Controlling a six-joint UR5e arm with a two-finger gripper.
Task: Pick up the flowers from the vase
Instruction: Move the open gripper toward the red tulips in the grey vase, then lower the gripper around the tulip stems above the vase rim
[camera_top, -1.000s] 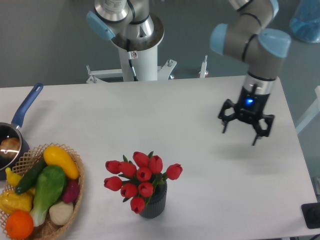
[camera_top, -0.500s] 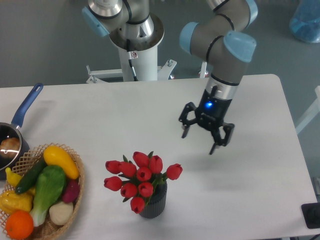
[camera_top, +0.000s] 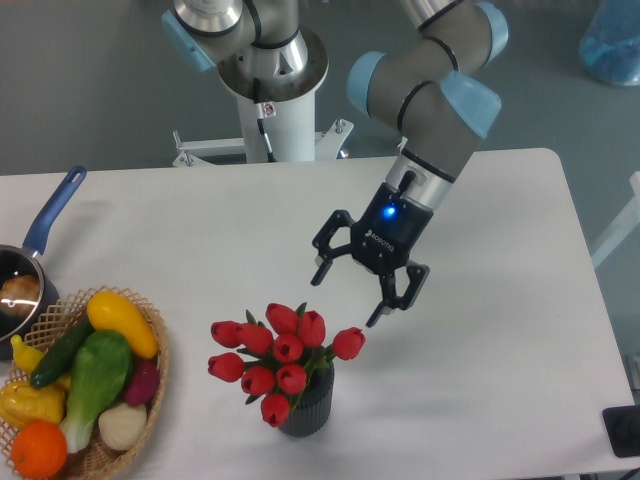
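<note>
- From the fixed camera, we saw the gripper (camera_top: 347, 292) hanging above the table (camera_top: 500, 330), tilted toward the near left, with its jaws spread wide and nothing held between them
- The flowers (camera_top: 283, 357) stood in the vase (camera_top: 310, 405) near the front edge of the table, a bunch of red closed buds leaning out to the left over the vase mouth, with short green stems and leaves showing among them
- The gripper sat just above and to the right of the bunch; one fingertip (camera_top: 373, 319) was close to the rightmost bud, but we could not tell from this single view whether it touched it or was merely higher up
- We judged the step in hand to be the approach, since the flowers were not yet gripped and the vase was undisturbed
- We thought the next move called for bringing the open jaws down around the stems or the cluster of buds, closing gently, then lifting straight up so the vase would not tip or come along
- Off to the left we saw a wicker basket (camera_top: 150, 390) of fruit and vegetables and a saucepan (camera_top: 45, 225) with a blue handle, both well apart from the gripper
</note>
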